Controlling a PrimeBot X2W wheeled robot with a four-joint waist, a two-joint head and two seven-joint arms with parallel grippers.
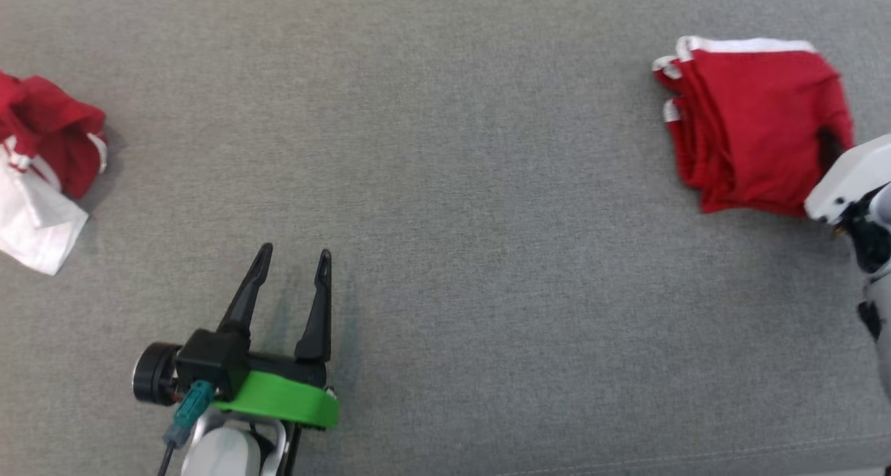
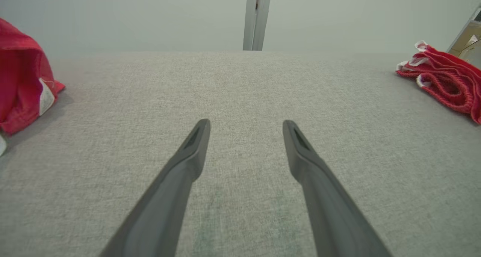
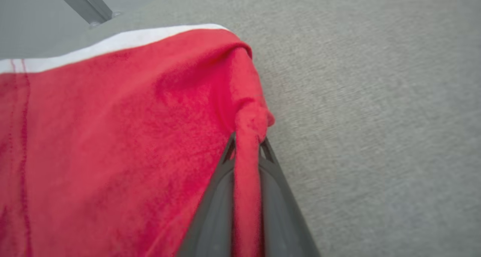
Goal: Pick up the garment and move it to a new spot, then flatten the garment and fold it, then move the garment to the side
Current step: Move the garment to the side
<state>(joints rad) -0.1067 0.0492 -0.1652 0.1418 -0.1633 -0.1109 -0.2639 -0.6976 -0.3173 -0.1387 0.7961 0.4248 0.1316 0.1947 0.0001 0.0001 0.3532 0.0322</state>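
The garment (image 1: 755, 124) is red with white trim and lies folded at the far right of the grey cloth surface; it also appears at the right edge of the left wrist view (image 2: 447, 80). In the right wrist view my right gripper (image 3: 246, 142) is shut on a pinched ridge at the corner of the garment (image 3: 112, 136). In the head view the pale wrist of that arm (image 1: 846, 177) covers the garment's near right corner. My left gripper (image 1: 292, 257) stands open at the lower left, far from the garment, with nothing between its fingers (image 2: 246, 127).
A second heap of red and white cloth (image 1: 42, 170) lies at the left edge, also seen in the left wrist view (image 2: 20, 73). Bare grey surface (image 1: 473, 184) stretches between the two. A metal post (image 2: 256, 18) stands beyond the far edge.
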